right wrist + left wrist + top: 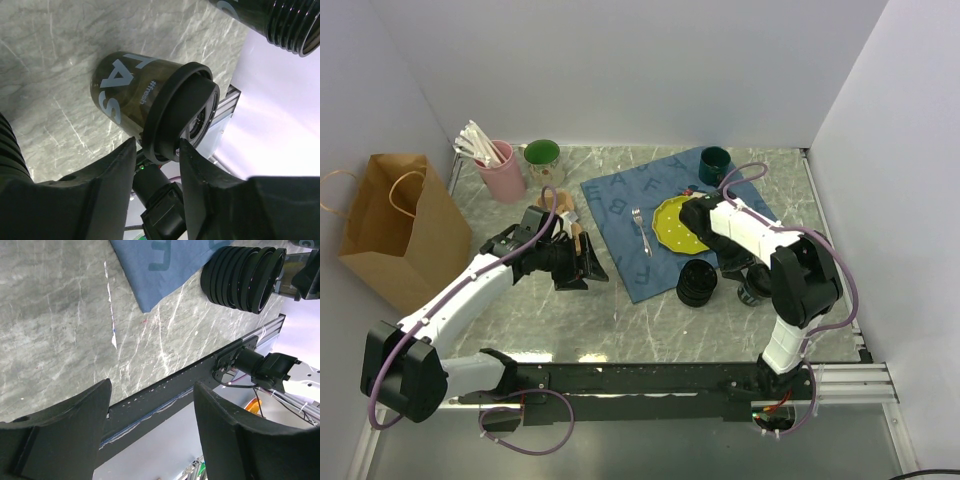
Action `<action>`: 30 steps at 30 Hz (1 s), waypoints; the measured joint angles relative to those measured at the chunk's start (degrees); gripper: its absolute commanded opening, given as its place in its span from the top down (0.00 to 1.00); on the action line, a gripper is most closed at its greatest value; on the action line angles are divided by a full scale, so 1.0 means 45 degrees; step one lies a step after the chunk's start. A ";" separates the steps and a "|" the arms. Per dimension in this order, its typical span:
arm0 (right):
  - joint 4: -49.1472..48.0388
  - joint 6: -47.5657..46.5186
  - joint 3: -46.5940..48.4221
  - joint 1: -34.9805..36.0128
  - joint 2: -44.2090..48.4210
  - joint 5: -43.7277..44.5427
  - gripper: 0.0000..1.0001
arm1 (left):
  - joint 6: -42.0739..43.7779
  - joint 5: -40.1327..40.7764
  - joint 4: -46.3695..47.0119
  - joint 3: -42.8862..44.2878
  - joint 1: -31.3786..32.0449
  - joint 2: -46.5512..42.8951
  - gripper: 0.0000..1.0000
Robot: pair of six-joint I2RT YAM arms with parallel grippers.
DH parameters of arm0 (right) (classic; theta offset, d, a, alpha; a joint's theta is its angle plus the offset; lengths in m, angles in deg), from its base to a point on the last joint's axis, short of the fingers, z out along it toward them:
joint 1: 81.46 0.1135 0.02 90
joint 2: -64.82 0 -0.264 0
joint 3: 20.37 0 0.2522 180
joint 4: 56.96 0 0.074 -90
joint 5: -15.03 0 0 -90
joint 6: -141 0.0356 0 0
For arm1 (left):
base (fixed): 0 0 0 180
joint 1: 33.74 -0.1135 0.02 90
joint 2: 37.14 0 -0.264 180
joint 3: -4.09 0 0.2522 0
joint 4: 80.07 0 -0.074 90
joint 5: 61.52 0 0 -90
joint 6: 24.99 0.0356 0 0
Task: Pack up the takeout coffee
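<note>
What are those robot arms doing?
They are packing takeout coffee. The right pincer straddles the lid of a dark lettered coffee cup on the marble table; whether it grips is unclear. A black ribbed cup sits beside it, at the blue cloth. The left pincer is open and empty. A brown paper bag stands at the left.

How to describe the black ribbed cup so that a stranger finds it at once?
Look for the blue lettered cloth in the middle of the table. The black ribbed cup stands just off its near edge, in front of the yellow plate. Its side shows stacked ridges, while the dark cup on its right has a smooth side with white lettering.
</note>
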 measured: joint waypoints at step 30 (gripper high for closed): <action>-0.0617 0.0437 0.1112 0.0141 0.1326 -0.0636 0.38 | -0.0107 0.1914 -0.1316 0.1554 -0.0141 -0.0155 0.27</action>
